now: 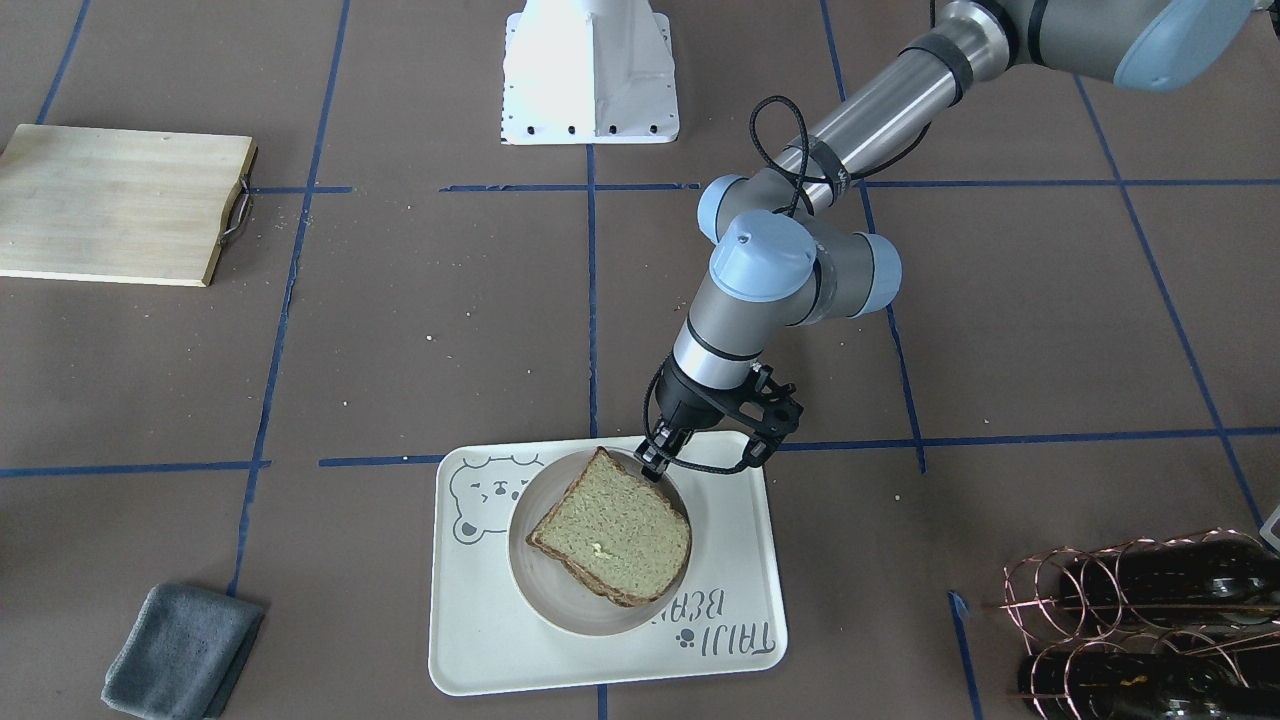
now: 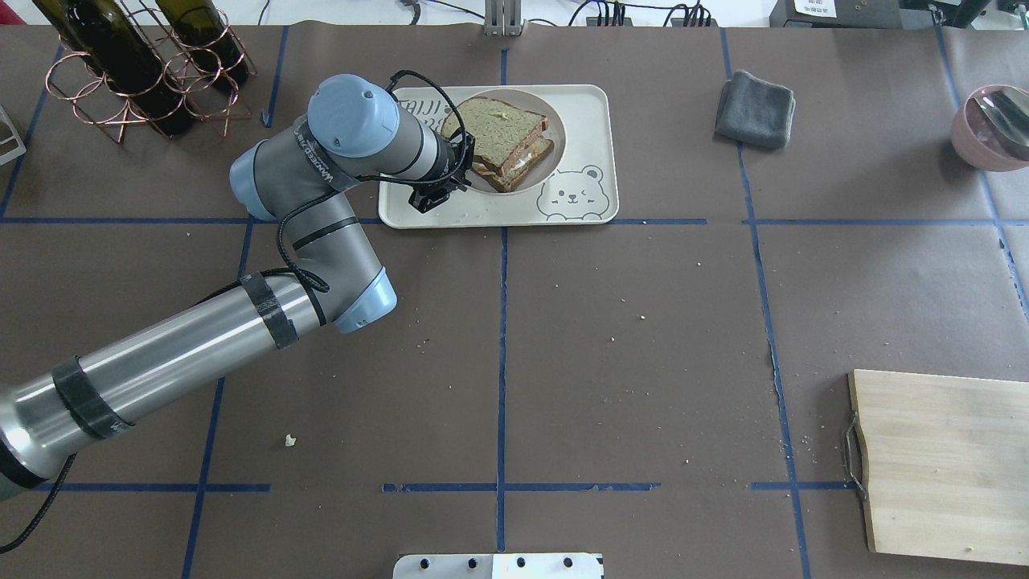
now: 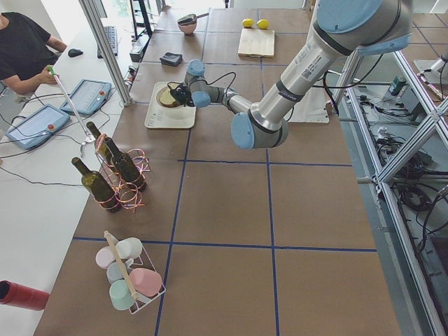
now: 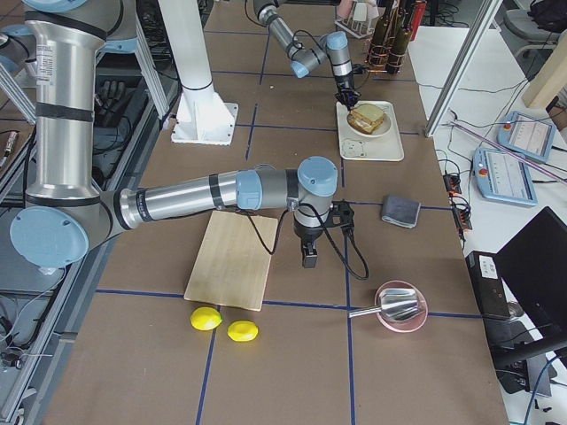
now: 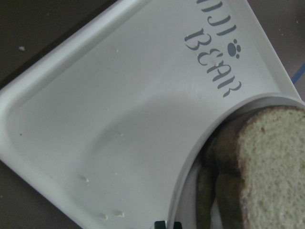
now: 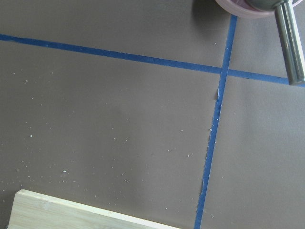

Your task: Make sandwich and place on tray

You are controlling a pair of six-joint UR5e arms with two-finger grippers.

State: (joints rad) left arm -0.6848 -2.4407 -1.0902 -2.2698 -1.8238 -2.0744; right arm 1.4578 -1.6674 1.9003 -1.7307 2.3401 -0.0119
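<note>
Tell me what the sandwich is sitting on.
The sandwich rests on a small round plate, which sits on the tray. The bread covers the plate's centre, so anything lying there can't be seen.

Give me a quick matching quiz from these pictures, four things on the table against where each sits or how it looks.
1 sandwich
2 cloth
3 lemons
4 bottles

a in a copper rack
b grey, folded
c on the plate, in the tray
d yellow, by the board

Pairs: 1c, 2b, 3d, 4a
</note>
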